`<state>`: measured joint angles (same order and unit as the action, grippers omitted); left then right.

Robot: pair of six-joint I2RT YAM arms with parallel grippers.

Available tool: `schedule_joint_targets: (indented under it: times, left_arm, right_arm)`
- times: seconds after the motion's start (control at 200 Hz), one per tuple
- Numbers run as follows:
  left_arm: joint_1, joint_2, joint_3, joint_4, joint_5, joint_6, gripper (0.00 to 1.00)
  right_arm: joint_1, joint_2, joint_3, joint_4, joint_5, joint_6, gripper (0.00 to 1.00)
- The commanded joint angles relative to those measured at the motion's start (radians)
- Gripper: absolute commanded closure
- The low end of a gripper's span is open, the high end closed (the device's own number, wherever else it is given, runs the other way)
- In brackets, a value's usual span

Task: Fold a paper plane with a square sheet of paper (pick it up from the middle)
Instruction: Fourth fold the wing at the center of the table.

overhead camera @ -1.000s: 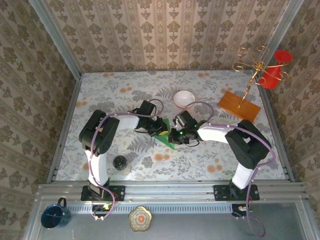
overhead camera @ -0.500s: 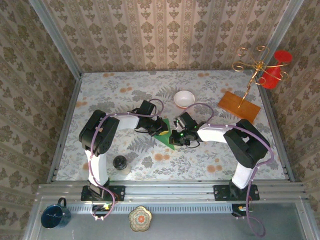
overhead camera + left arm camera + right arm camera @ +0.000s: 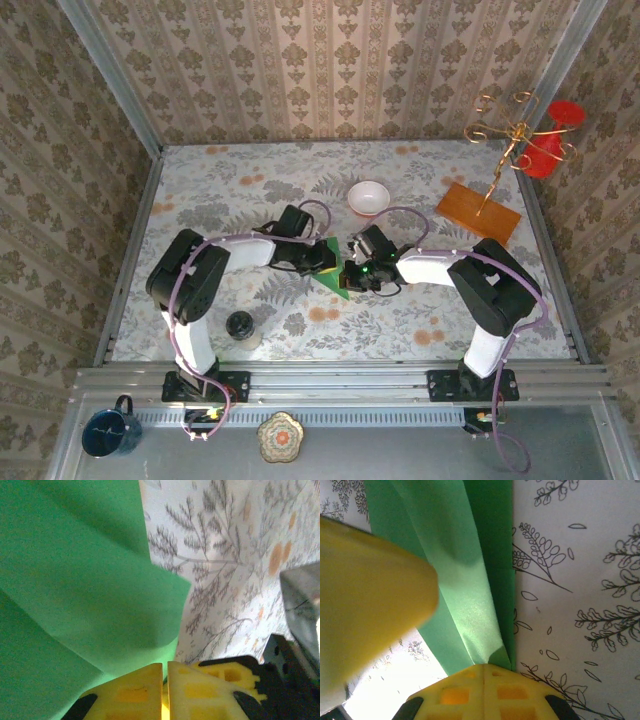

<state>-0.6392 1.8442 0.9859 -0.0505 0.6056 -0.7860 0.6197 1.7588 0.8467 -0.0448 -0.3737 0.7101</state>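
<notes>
Mid-frame, only the right fingers (image 3: 512,696) pinch tight on the half-folded green paper (image 3: 470,605); pulling could tear it or skew the crease.

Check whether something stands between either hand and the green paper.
Nothing visible does. Only the right hand is shut directly on the green paper, which comes out from between its fingertips.

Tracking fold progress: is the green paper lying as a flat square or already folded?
Folded: the green paper shows overlapping layers meeting along straight creases in the right wrist view.
</notes>
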Motion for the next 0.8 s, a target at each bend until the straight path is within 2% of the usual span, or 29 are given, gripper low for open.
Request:
schedule_joint_targets:
  times: [0.0, 0.48, 0.795]
  left_arm:
    - [-0.009, -0.004, -0.015, -0.006, 0.013, 0.056, 0.87]
    - [0.019, 0.071, 0.038, -0.024, -0.035, 0.086, 0.88]
    - [0.091, 0.114, 0.066, -0.069, -0.031, 0.151, 0.87]
  right_arm:
    - [-0.004, 0.031, -0.046, -0.120, 0.030, -0.018, 0.93]
    - [-0.004, 0.066, -0.047, -0.185, 0.064, -0.043, 0.93]
    - [-0.022, 0.071, -0.079, -0.239, 0.104, -0.086, 0.93]
